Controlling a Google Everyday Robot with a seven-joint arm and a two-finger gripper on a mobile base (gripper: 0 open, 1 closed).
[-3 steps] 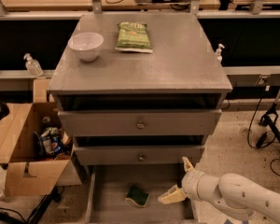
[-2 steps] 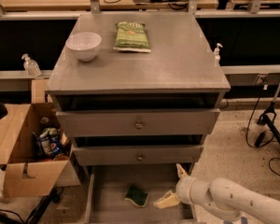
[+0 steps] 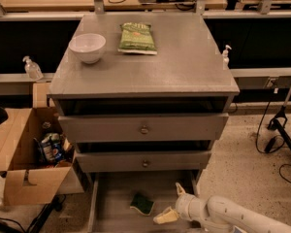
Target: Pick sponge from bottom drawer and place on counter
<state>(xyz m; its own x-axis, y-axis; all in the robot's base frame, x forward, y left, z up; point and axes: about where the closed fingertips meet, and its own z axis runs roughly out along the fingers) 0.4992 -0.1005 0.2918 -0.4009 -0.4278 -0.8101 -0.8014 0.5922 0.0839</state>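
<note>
Sponge [image 3: 143, 204] lies flat on bottom drawer [image 3: 111, 194] floor. Gripper [image 3: 170, 203], just right of sponge, is spread wide and empty. Risk: a low approach may shove the sponge away, not straddle it.

Single white arm [image 3: 245, 218] enters from the lower right corner, lying low and near level, reaching left. Rounded wrist [image 3: 190, 208] at its end. Gripper [image 3: 170, 204] sits at the bottom of the view, just right of centre, pointing left. Two pale fingers [image 3: 165, 217] spread apart, one angled upward, the other down-left; nothing between them.
</note>
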